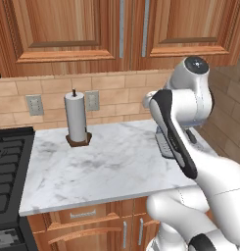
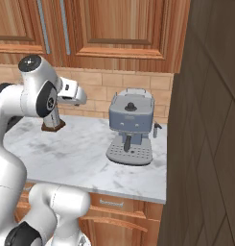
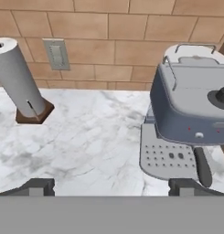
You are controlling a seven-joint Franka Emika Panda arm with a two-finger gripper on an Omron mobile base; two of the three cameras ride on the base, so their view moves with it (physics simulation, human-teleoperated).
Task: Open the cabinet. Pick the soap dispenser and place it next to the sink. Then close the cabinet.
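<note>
The cabinet hangs above the counter, and both of its raised-panel doors are closed. Its two long silver bar handles stand side by side at the middle seam. The same closed doors cross the top of the right base view. The soap dispenser is hidden, and the sink is out of view. My gripper is open, its fingertips set wide apart with nothing between them. It hovers above the marble counter, well below the cabinet doors, and faces the tiled wall.
A white paper towel roll stands at the back left of the counter. A grey-blue coffee machine stands at the back right. A black stove borders the counter on the left. A tiled wall closes off the right.
</note>
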